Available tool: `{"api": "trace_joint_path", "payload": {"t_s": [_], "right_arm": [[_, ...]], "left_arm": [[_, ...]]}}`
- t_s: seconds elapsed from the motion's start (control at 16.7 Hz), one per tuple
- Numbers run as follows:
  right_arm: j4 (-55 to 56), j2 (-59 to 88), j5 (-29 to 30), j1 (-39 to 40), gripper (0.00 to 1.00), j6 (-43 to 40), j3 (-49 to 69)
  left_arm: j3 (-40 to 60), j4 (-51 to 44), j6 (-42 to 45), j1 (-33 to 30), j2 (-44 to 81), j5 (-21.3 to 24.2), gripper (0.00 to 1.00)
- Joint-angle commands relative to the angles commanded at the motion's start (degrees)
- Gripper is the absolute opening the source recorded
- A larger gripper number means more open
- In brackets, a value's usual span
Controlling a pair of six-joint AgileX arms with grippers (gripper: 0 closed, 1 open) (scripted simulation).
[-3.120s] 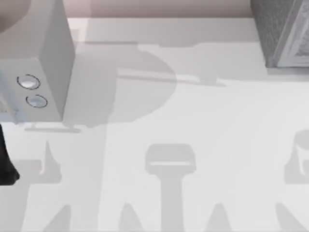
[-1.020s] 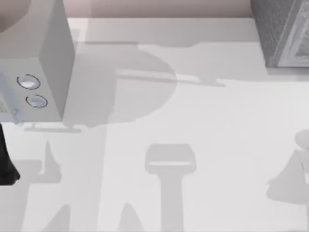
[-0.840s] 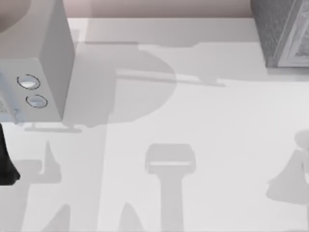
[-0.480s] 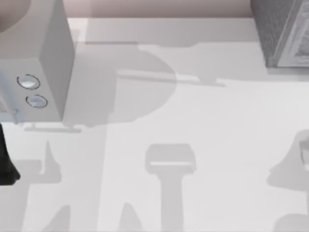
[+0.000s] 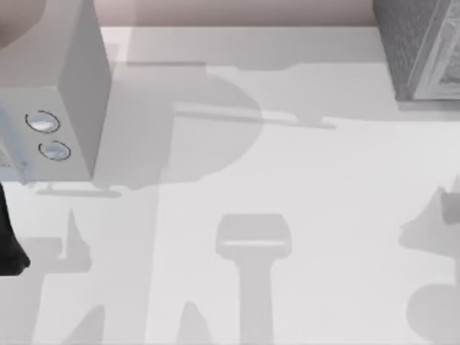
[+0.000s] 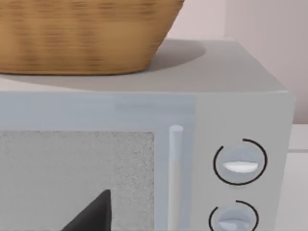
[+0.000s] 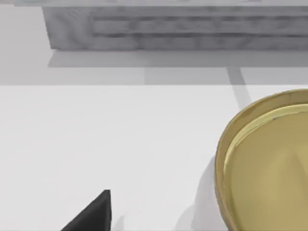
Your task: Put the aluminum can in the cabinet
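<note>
Grey wood-grain cabinet at far right corner of white table. Taken as landmark for all below.

Aluminum can: gold-toned, round, rim seen from above in right wrist view. Standing on table in front of cabinet, well apart from it, bare tabletop between. Upright as far as rim shows; part cut off by frame edge.

Right gripper: one dark tip seen in right wrist view, on cabinet's front side, hovering over table. Apart from can, strip of white table between tip and can wall. Not touching can. Grip state (released / clenched): can't tell.

Microwave: far across table from cabinet, at top view's left edge. Two round knobs one above other on front panel, vert. handle beside door window. Wicker basket sitting on microwave roof.

Left gripper: far from cabinet, close in front of microwave door, one dark tip against speckled window. Grip state: can't tell. Left arm seen as dark shape at top view's left edge, near microwave front.
</note>
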Motion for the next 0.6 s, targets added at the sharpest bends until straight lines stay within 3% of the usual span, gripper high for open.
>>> {"api": "trace_joint_path", "payload": {"t_s": [0.06,0.6], "right_arm": [[0.0,0.0,0.0,0.0,1.00,0.0,0.0],[0.0,0.0,0.0,0.0,0.32,0.0,0.0]], "left_arm": [[0.0,0.0,0.0,0.0,0.0,0.0,1.00],[0.0,0.0,0.0,0.0,0.0,0.0,1.00]]}}
